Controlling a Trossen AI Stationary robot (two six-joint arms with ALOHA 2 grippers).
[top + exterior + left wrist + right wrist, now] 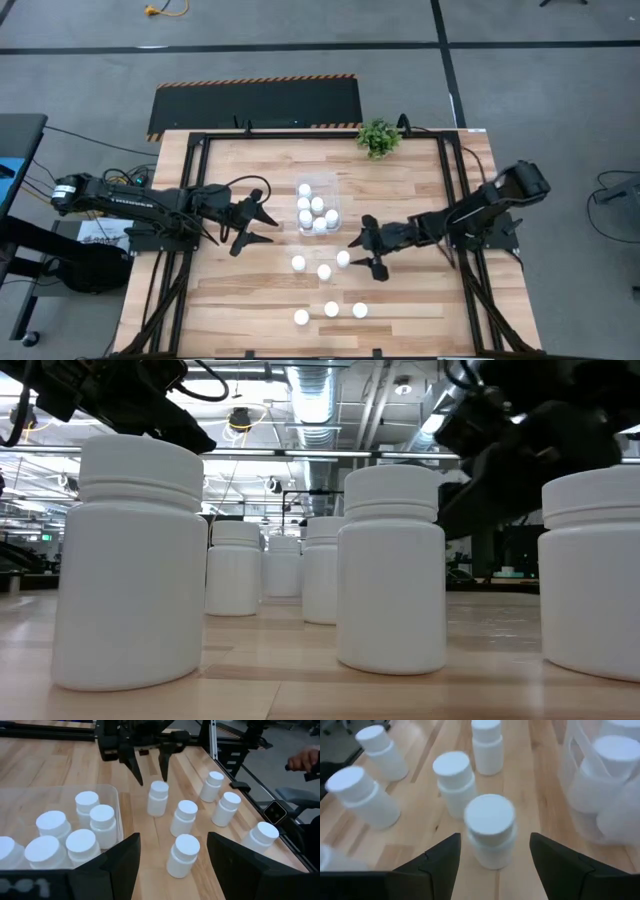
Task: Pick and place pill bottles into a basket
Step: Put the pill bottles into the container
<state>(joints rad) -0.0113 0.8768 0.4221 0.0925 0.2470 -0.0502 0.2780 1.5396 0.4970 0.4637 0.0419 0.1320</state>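
The clear basket stands at the table's middle and holds several white pill bottles; it also shows in the left wrist view. Several more bottles stand upright on the table in front of it. My right gripper is open and low over the table. Its fingers point toward the nearest loose bottle without touching it; this bottle also shows in the high view. My left gripper is open and empty, just left of the basket.
A small green potted plant stands at the table's far edge. Three loose bottles stand in a row near the front edge. A person's hand shows beyond the table's front edge. A black frame runs around the tabletop.
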